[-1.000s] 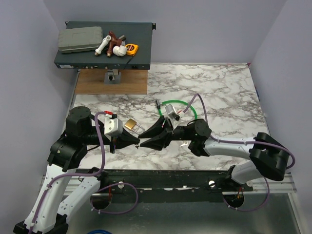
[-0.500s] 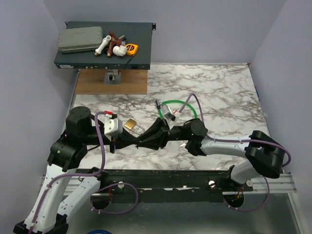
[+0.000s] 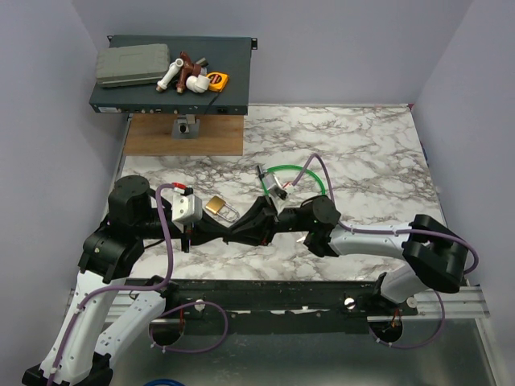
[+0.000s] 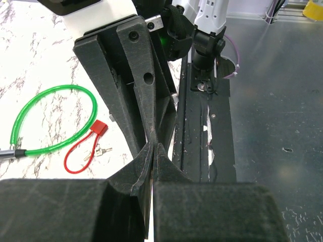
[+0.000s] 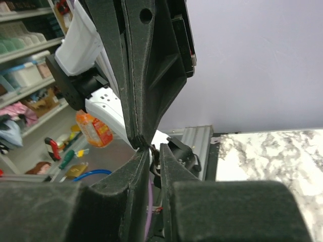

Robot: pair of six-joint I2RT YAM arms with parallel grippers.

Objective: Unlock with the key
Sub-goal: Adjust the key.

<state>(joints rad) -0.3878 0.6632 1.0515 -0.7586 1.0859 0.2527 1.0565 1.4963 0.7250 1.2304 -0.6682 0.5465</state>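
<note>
left tool point(image 4: 153, 146) meets right tool point(image 5: 154, 148) tip to tip beside padlock point(image 3: 216, 207)
left tool shut; right tool barely parted, grip unclear; likely a key handover, key not seen.

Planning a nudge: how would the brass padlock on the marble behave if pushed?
The brass padlock looks solid metal, so probably heavy for its size. Apparently lying flat on the smooth marble tabletop, it should slide, not roll or tip.
</note>
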